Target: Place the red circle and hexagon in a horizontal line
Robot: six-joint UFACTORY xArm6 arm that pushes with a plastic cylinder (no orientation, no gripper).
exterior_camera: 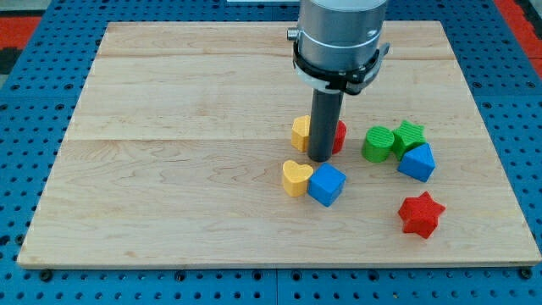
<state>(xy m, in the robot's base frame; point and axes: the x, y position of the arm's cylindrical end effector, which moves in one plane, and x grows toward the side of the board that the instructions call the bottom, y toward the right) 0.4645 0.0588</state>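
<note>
No jaws fitted; my tip (320,158) stands right of bench (169,212) centre, masking a red block (340,135) beside a yellow block (300,131); likely light, rigid, slippery; push flat faces.

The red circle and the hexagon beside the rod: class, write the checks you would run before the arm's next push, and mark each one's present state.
1. My tip visible: ok.
2. Tip between yellow hexagon and red circle: ok.
3. Both level in the view: ok.
4. Red circle's shape confirmed: cannot tell, rod hides most.
5. Tip apart from yellow heart and blue cube: ok.
6. Tip touching either target: cannot tell.
</note>
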